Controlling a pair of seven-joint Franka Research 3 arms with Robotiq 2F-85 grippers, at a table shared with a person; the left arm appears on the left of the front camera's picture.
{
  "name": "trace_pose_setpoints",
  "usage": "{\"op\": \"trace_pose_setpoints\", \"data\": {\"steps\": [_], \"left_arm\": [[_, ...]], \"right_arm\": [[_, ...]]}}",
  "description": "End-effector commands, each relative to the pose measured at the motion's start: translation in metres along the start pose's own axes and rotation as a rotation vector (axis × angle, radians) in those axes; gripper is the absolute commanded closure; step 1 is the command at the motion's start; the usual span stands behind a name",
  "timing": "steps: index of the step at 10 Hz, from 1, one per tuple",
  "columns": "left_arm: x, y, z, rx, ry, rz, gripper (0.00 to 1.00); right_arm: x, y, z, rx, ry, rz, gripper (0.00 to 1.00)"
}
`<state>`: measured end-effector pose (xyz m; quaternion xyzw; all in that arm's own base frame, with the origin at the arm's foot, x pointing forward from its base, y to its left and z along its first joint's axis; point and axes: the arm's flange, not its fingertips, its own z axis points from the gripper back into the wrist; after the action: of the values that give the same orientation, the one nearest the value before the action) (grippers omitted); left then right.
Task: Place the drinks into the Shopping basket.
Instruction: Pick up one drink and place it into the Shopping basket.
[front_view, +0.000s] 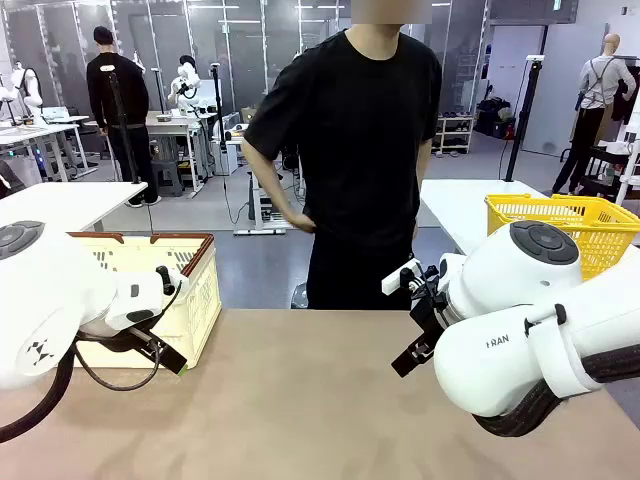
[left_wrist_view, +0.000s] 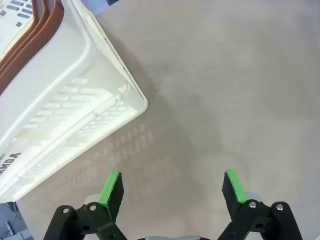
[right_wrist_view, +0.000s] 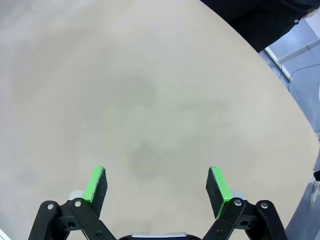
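Left end effector (left_wrist_view: 172, 186) and right end effector (right_wrist_view: 157, 182) both hang open above the tan counter (right_wrist_view: 150, 100). Past the left one, partly hidden by that arm, its lettering cut off, the Shopping basket (front_view: 195, 285) sits on the counter's left side, cream-white and slotted with a reddish-brown rim

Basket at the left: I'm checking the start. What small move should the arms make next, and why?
Probably hold and wait: both the left pincer and right pincer hang open over bare table, and the basket stands beside the left one.
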<state>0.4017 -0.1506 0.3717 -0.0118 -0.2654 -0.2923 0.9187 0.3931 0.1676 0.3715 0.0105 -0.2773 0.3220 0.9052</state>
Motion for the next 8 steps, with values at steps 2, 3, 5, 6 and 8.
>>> {"op": "trace_pose_setpoints", "data": {"steps": [2,3,5,6,8], "left_arm": [[0.0001,-0.0002,0.0000,0.000,0.000,0.000,0.00],[0.0001,-0.0002,0.0000,0.000,0.000,0.000,0.00],[0.0001,-0.0002,0.0000,0.000,0.000,0.000,0.00],[0.0001,-0.0002,0.0000,0.000,0.000,0.000,0.00],[0.0001,-0.0002,0.0000,0.000,0.000,0.000,0.00]], "right_arm": [[0.0000,0.0000,0.0000,0.000,0.000,0.000,0.00],[0.0000,0.0000,0.0000,0.000,0.000,0.000,0.00],[0.0000,0.0000,0.0000,0.000,0.000,0.000,0.00],[0.0000,0.0000,0.0000,0.000,0.000,0.000,0.00],[0.0000,0.0000,0.0000,0.000,0.000,0.000,0.00]]}}
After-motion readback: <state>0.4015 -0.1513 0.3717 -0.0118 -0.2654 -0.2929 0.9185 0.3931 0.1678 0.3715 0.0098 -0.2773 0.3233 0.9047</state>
